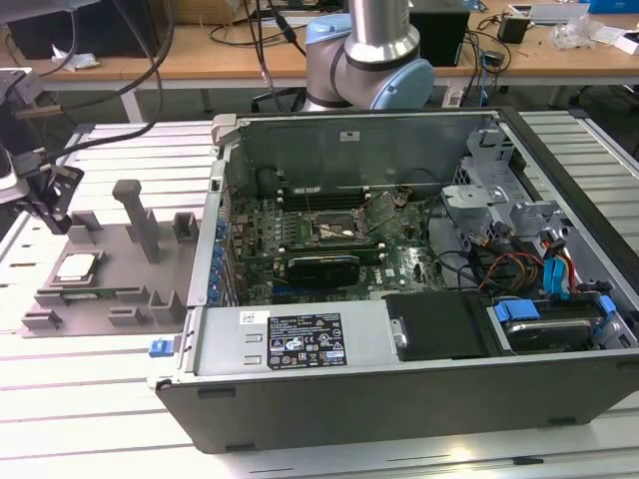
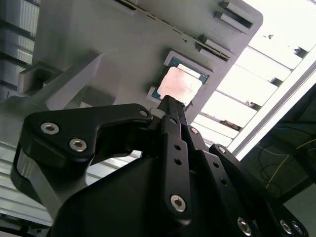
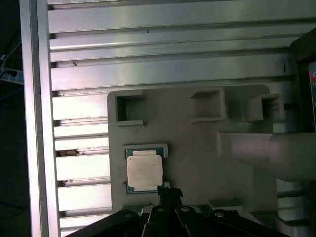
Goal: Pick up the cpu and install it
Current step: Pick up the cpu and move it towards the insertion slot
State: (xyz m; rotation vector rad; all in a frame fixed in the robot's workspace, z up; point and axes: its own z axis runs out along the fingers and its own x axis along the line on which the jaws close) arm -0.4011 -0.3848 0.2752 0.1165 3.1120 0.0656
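The black jaws are closing together into one narrow tip and are gripping nothing. In both wrist views that tip is hovering just beside one edge of the cpu, a thin square chip with a pale, shiny metal top. The tip and the chip are not touching. The cpu is lying flat in a shallow square pocket of a grey plastic tray, near one of the tray's edges. The tray is also carrying an upright post and several small square recesses. It is sitting on a desk made of pale metal slats.

In the exterior view the tray is lying toward the exterior view's left, just beside an open computer case. Inside the case a green motherboard is showing a black-framed socket, well apart from the cpu. Behind the case the robot arm is rising, grey and blue.
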